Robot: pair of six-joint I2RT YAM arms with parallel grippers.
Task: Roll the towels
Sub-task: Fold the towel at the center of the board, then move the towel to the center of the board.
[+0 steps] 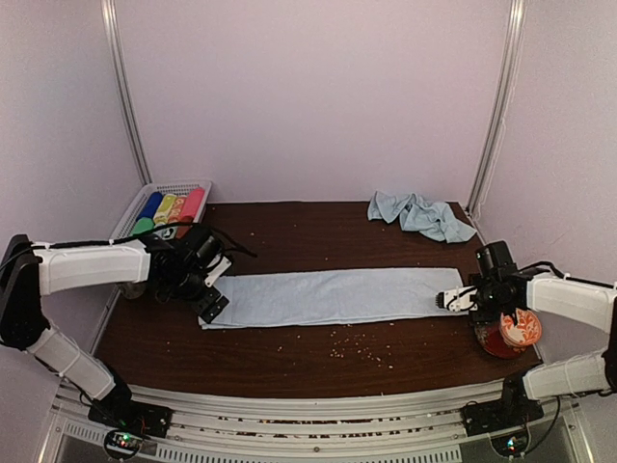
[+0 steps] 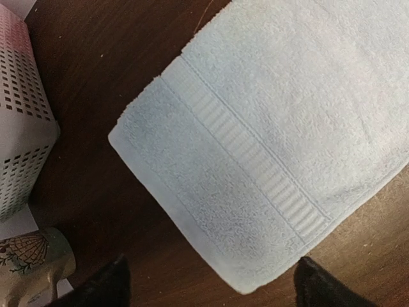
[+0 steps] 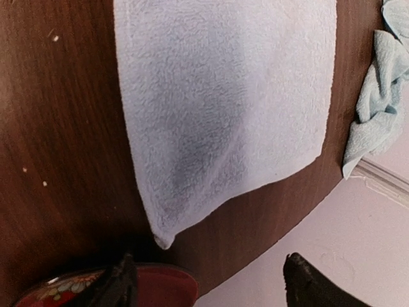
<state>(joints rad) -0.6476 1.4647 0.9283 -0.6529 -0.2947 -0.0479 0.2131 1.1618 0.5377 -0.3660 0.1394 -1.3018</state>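
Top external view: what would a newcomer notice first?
A long pale-blue towel lies flat across the middle of the table, with the left gripper and right gripper open at its ends. A second towel sits crumpled at the far right corner; a white basket of bright rolls stands far left.

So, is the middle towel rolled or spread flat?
Spread flat: the towel lies as one long strip, both ends flat on the table, unrolled.

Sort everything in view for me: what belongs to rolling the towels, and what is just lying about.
For the job:
- flat towel, spread across the middle
- crumpled towel, at the far right

Just lying about:
- white basket
- coloured rolls inside it
- pale mug beside the basket
- red dish at the right
- scattered crumbs
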